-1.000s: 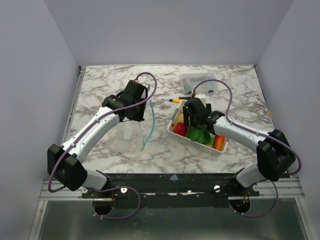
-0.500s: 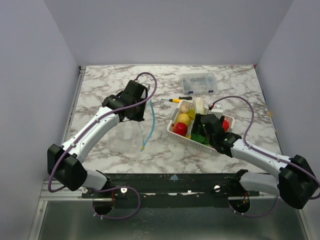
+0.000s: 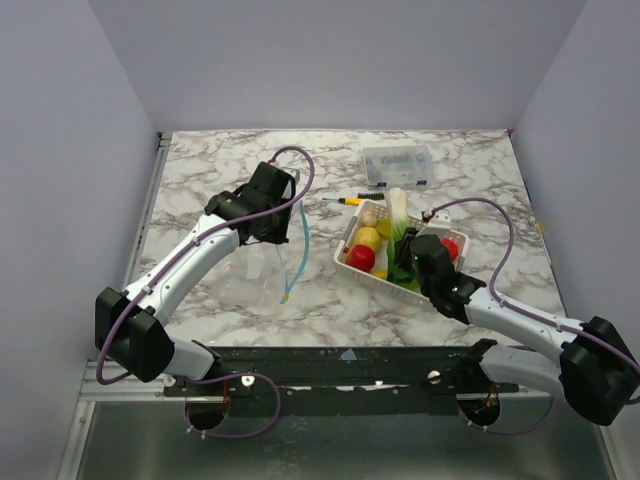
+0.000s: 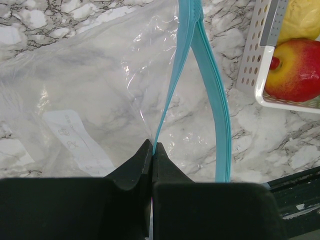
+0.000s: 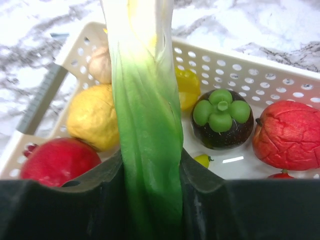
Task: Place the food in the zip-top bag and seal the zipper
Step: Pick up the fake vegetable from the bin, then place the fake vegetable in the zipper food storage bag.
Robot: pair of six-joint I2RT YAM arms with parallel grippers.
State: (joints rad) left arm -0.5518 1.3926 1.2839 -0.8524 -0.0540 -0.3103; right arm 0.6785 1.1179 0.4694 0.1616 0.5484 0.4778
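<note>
Marble table (image 3: pixel 200 170) | wrist-only: left gripper (image 4: pixel 152 148) pinches zipper (image 4: pixel 218 100); right gripper (image 5: pixel 150 172) clamps leek (image 5: pixel 145 110)

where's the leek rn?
The leek is clamped in the right gripper, over the white slotted basket, right of centre in the top view.

Lab test booth: blank grey walls (image 3: pixel 330 60) around marble-print table (image 3: pixel 200 170).

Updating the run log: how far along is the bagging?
Done: left claw pinches the zipper, holding one side of the zip-top bag mouth up. In hand: right claw grips the leek over the basket. Left: no food shows in the bag; other food pieces sit in the basket; zipper unsealed.
</note>
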